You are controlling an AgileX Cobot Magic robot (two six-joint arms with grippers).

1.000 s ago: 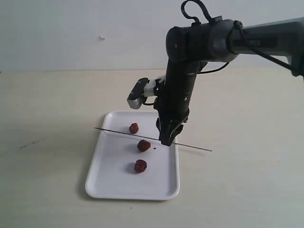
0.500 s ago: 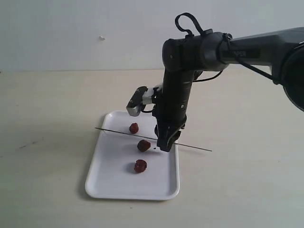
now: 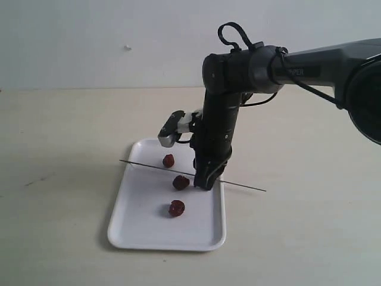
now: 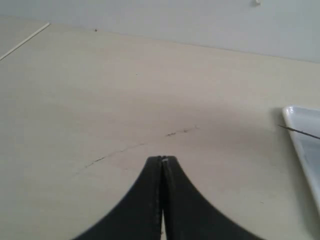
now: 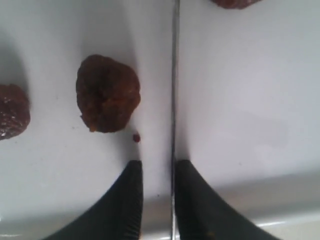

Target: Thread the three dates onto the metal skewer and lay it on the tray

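Note:
Three dark red dates (image 3: 168,160) (image 3: 180,182) (image 3: 176,208) lie loose on the white tray (image 3: 137,232). The thin metal skewer (image 3: 143,165) rests across the tray, with both ends sticking out past its rims. My right gripper (image 3: 204,183) points down at the skewer near the tray's right rim. In the right wrist view its fingers (image 5: 157,167) straddle the skewer (image 5: 175,75), a gap still showing on one side, and a date (image 5: 107,93) lies just beside them. My left gripper (image 4: 162,160) is shut on nothing over bare table.
A tiny red speck (image 5: 136,137) sits on the tray near the fingertips. The left wrist view shows the tray's corner (image 4: 305,135) and the skewer's tip (image 4: 300,131). Pale table surrounds the tray, with a wall behind it.
The right arm has shifted a little left and lower onto the skewer. The skewer and the dates have stayed where they were.

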